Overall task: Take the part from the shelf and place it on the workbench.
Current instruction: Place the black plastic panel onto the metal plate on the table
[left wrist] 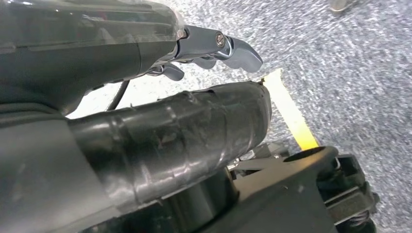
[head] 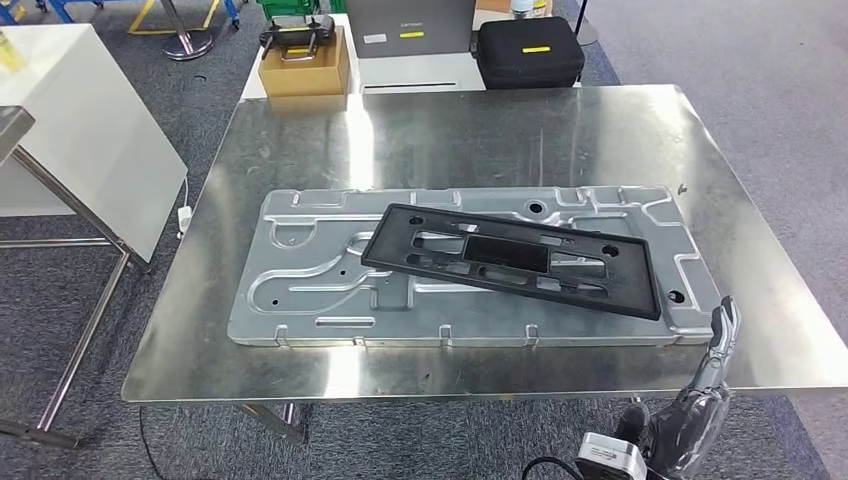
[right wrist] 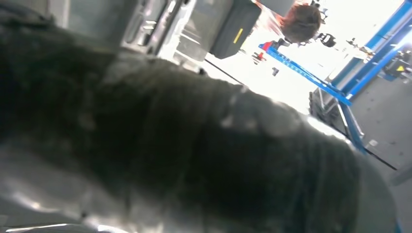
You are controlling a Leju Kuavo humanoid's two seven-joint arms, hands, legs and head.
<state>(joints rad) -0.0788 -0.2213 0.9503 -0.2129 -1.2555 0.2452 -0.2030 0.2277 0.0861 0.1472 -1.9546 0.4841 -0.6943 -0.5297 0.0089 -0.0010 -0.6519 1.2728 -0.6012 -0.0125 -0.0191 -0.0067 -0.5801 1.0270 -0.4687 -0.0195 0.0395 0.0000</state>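
Observation:
The part, a black rectangular plastic frame point(head: 510, 260), lies slanted on top of a stamped silver metal plate point(head: 300, 290) in the middle of the steel workbench point(head: 450, 130). My right hand point(head: 702, 395) is low at the bench's front right edge, just clear of the frame's near right corner, its fingers point(head: 724, 325) stretched up and holding nothing. In the right wrist view the hand point(right wrist: 204, 145) is a dark blur with the plate point(right wrist: 145, 24) beyond it. My left hand point(left wrist: 170, 131) hangs over the grey carpet with its fingers point(left wrist: 233, 48) apart and nothing in them.
Behind the bench stand a cardboard box point(head: 305, 65), a grey case point(head: 410, 30) and a black case point(head: 530, 50). A white table point(head: 80, 120) and a metal frame stand to the left. A yellow floor line point(left wrist: 291, 116) runs below my left hand.

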